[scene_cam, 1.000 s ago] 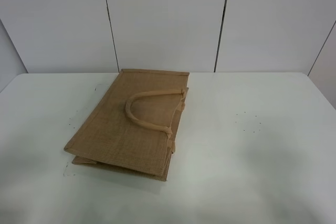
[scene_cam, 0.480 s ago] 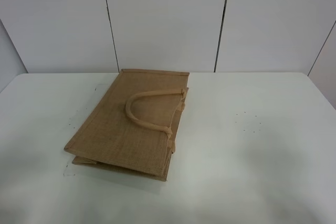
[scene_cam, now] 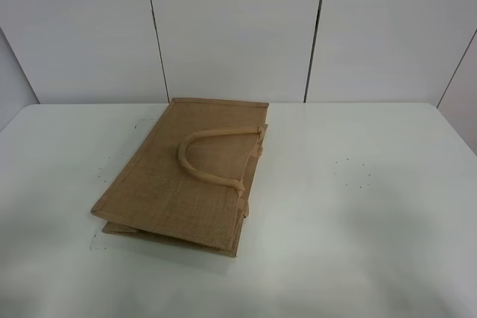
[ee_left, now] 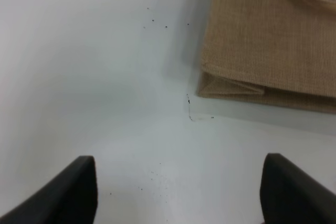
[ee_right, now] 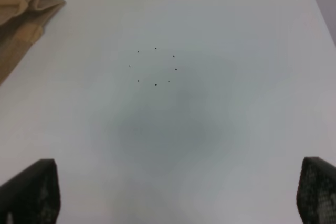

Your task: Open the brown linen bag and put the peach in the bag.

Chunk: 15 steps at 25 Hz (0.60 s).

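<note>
The brown linen bag (scene_cam: pixel 186 176) lies flat and folded on the white table (scene_cam: pixel 358 221), left of centre, with a beige loop handle (scene_cam: pixel 212 158) on top. Its near corner shows in the left wrist view (ee_left: pixel 268 51) and an edge in the right wrist view (ee_right: pixel 18 17). The peach is out of view. Neither gripper shows in the exterior high view. My left gripper (ee_left: pixel 178 192) is open and empty above bare table, short of the bag's corner. My right gripper (ee_right: pixel 178 198) is open and empty above bare table, to the right of the bag.
Small black dots mark the table, a ring of them right of the bag (scene_cam: pixel 352 173) (ee_right: pixel 155 66). White wall panels (scene_cam: pixel 238 27) stand behind the table's far edge.
</note>
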Each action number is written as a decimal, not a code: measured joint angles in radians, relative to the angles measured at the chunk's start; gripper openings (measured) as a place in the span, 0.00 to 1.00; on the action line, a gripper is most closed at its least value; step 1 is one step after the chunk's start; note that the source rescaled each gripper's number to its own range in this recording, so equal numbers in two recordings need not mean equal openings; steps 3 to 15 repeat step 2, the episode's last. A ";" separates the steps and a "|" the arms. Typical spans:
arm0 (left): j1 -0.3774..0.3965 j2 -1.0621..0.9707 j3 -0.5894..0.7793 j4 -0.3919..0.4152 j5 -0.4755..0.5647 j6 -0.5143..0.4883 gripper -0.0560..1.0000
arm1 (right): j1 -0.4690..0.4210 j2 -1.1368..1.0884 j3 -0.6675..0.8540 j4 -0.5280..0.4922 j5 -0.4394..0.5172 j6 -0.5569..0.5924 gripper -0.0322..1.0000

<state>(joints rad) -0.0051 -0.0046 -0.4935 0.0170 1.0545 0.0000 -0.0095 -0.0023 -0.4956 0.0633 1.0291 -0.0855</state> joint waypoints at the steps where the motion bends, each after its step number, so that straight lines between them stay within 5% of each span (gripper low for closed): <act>1: 0.000 0.000 0.000 0.000 0.000 0.000 0.96 | 0.000 0.000 0.000 0.000 0.000 0.000 1.00; 15: 0.000 0.000 0.000 0.000 0.000 0.000 0.96 | 0.000 0.000 0.000 0.000 0.000 0.000 1.00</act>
